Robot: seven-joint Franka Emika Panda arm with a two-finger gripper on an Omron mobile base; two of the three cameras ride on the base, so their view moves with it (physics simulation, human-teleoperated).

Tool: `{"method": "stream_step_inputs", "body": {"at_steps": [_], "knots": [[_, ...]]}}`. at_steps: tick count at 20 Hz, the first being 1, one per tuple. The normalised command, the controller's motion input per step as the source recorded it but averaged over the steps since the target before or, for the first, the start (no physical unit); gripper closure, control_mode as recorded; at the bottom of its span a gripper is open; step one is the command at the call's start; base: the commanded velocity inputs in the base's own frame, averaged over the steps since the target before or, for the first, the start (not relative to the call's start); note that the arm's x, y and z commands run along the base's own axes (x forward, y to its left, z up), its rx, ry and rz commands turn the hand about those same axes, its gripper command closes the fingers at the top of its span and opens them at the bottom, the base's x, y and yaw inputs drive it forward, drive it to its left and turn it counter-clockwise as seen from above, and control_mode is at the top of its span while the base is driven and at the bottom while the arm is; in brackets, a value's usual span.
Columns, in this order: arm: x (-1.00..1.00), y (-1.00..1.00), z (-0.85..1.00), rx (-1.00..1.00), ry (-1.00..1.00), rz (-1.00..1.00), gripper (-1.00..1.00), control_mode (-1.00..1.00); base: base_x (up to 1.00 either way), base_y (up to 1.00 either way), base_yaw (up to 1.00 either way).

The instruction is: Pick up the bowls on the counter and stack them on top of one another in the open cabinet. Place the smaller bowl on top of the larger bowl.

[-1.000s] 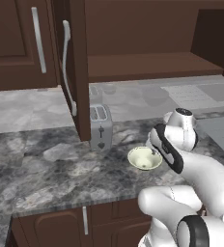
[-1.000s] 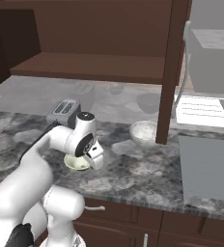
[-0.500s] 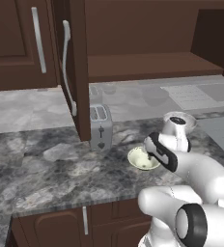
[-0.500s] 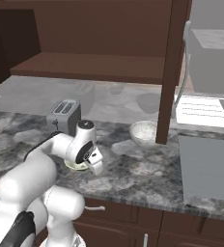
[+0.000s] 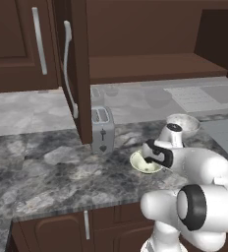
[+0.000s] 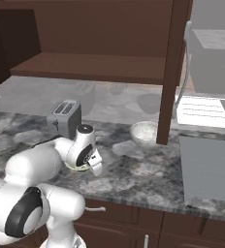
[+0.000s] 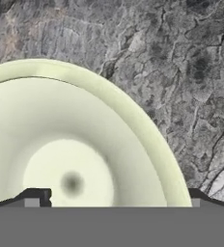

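toaster [image 5: 102, 129] – just beside smaller bowl [image 5: 144, 162]

Dark brown wall cupboards [image 5: 17, 44] run along the back, long silver bar handles [image 5: 39, 40] catching the light. Beneath them a pale grey backsplash [image 5: 27, 110], softly reflective. A silver toaster [image 5: 102, 129] stands just beyond the tool (two slots on top). Off to the tool's right sits a pale ribbed drainboard [image 6: 204, 110]. Brown base cabinets [image 5: 76, 229] below carry short handles.
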Motion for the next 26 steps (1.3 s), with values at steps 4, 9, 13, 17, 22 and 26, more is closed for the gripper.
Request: {"method": "stream_step_inputs", "body": {"at_steps": [4,9,13,17,22,26], "knots": [[0.18,0.00,-0.24,0.00,-0.04,0.00,-1.00,-1.00,0.00,0.00,0.00],[0.12,0.00,-0.21,0.00,-0.04,0.00,-1.00,-1.00,0.00,0.00,0.00],[0.03,0.00,-0.07,0.00,-0.02,0.00,1.00,-1.00,0.00,0.00,0.00],[0.00,0.00,0.02,0.00,0.00,0.00,1.00,-1.00,0.00,0.00,0.00],[0.10,0.00,0.46,0.02,-0.03,-0.07,1.00,-1.00,0.00,0.00,0.00],[0.07,-0.01,0.77,0.01,-0.02,-0.09,1.00,-1.00,0.00,0.00,0.00]]}}
